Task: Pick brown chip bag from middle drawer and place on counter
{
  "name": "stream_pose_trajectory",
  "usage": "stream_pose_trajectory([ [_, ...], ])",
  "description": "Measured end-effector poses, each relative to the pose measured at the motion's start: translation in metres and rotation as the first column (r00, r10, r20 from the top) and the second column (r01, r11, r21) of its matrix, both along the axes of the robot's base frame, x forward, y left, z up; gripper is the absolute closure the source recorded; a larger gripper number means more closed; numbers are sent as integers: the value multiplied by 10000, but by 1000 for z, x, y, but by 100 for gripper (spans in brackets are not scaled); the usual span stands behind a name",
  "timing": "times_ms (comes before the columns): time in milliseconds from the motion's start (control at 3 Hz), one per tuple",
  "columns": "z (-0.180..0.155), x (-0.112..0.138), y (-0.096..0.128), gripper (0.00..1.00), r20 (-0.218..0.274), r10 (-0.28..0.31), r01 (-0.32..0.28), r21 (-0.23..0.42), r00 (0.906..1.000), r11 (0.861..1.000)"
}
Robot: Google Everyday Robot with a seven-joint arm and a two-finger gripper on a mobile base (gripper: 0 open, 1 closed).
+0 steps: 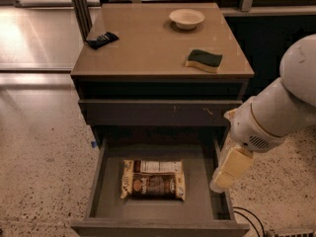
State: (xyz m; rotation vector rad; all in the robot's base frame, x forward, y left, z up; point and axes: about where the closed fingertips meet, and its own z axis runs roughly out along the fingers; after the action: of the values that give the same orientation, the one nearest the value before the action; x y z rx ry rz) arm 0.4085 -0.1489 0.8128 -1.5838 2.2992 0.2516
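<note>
The brown chip bag [153, 180] lies flat on the floor of the open middle drawer [200, 204], label side partly up, a little left of the drawer's middle. My gripper [220, 183], cream-coloured at the end of the white arm [276, 112], hangs over the drawer's right wall, to the right of the bag and apart from it. Nothing shows in it. The tan counter [148, 51] tops the cabinet above the drawers.
On the counter lie a small black packet [101, 39] at the left, a white bowl [186, 18] at the back and a green sponge [204, 60] at the right. A shut drawer front with pale scratches [160, 112] sits above the open drawer. A cable [249, 217] lies on the floor at lower right.
</note>
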Motion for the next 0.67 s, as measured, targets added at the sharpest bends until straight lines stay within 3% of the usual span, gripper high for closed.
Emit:
stream_pose_trajectory([
  [333, -51, -18, 13, 0, -711, -397, 391, -104, 9967, 9992],
  [667, -51, -18, 13, 0, -710, -398, 391, -103, 9967, 9992],
])
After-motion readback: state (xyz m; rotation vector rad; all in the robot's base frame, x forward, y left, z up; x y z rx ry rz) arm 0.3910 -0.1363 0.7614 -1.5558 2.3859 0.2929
